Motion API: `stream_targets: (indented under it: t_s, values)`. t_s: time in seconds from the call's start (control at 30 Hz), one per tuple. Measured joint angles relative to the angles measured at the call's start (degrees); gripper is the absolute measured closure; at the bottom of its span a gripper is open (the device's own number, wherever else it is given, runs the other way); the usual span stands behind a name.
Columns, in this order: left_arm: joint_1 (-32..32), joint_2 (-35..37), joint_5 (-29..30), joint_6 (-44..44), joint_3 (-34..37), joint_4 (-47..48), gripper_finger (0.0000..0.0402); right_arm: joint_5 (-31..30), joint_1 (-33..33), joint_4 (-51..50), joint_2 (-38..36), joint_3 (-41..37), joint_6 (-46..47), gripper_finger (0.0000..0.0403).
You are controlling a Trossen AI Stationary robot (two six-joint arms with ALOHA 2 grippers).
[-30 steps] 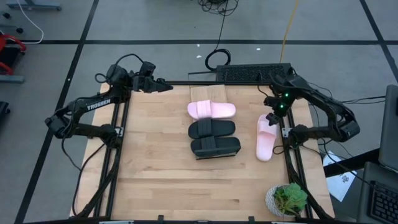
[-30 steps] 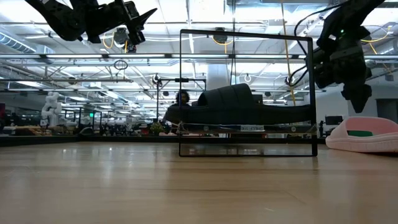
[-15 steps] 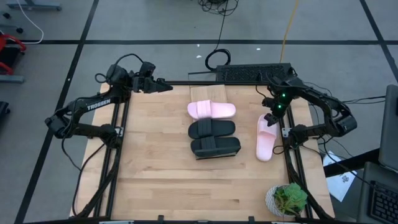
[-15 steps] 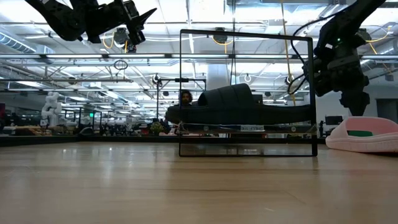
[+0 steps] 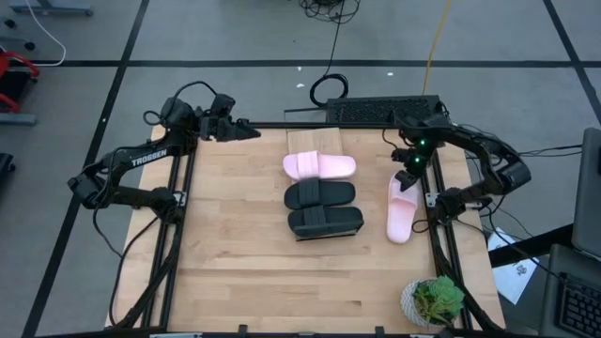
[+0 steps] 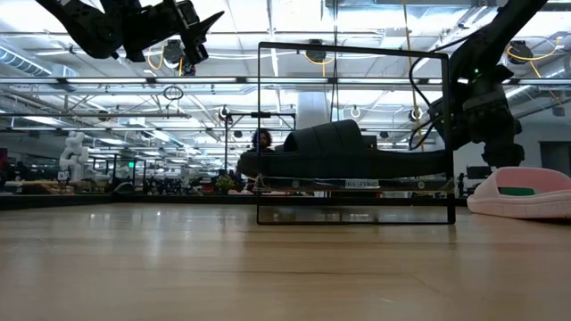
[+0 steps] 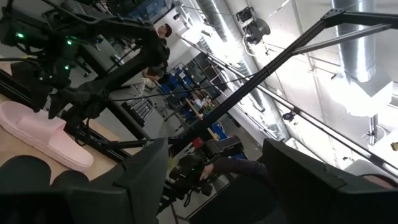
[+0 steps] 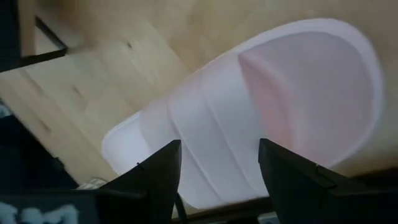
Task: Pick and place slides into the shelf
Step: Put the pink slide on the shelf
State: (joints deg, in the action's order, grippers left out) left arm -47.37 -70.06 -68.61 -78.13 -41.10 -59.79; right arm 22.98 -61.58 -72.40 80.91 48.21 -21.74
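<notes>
I see a plant (image 5: 434, 301) at the near right corner. Mid-table, on the shelf (image 5: 348, 228), I've got two black slides (image 5: 324, 220) w/ a pink slide (image 5: 319, 166) behind them. A second pink slide (image 5: 401, 207) lies loose on the table near the right edge. Right gripper (image 5: 408, 176) hangs just over its far end, jaws half open, nothing held. Left gripper (image 5: 246, 130) waits at the far left corner, jaws apart, empty.
</notes>
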Motion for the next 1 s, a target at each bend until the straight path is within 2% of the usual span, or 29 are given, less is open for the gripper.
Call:
stream_targets:
  t_s: [0.3,0.63,1.0]
  values:
    - [0.0,0.0,-0.6,0.0,0.0,0.0,0.0142,1.1,-0.4,0.1,3.7,0.0,-0.4,0.02]
    - [-0.1,0.0,-1.4,0.0,0.0,0.0,0.0142,-1.9,-6.9,0.2,-4.7,0.9,-0.1,0.02]
    - [-0.2,0.0,-1.4,-0.1,0.0,0.0,0.0142,0.6,-6.2,1.7,-1.3,-1.1,0.5,0.02]
